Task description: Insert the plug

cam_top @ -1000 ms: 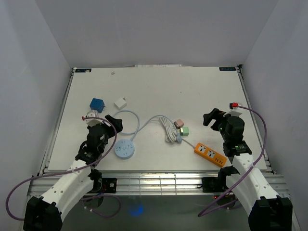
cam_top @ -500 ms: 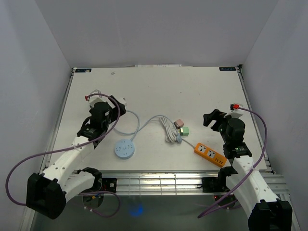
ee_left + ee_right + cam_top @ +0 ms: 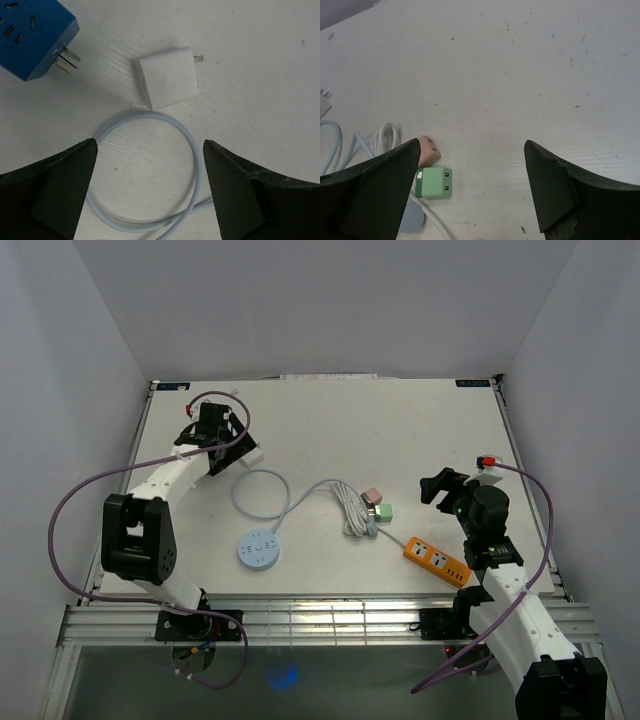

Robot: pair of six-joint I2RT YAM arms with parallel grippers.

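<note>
Top external view shows the left arm reaching far out to the back left part of the white counter [image 3: 400,430]. Its left pincer [image 3: 230,443] hangs over a small white plug [image 3: 250,453].

Left wrist view looks straight down on that white plug [image 3: 168,77]. It lies flat on the counter, and a metal pin sticks out of 1 edge. The left pincer [image 3: 150,192] is spread wide and holds nothing. Its 2 dark fingers [image 3: 50,195] show at the bottom of the picture, and the plug sits past them, not between them. A blue cube adapter [image 3: 30,35] lies near the plug, with its pins on the side that faces it. A pale blue cable [image 3: 192,150] makes a loop that runs right by 1 corner of the plug. The cable goes on to a round blue socket [image 3: 259,549] near the front of the counter.

Over on the right side, the right pincer [image 3: 440,485] hovers above the counter. It is spread wide too, with nothing in it. Right wrist view shows the right pincer [image 3: 472,195] over bare counter. A green adapter [image 3: 434,182] and a pink adapter [image 3: 427,150] lie just beside each other, next to a bunched white cable [image 3: 385,135]. An orange power strip [image 3: 437,561] lies near the front right, close to the right arm.
</note>
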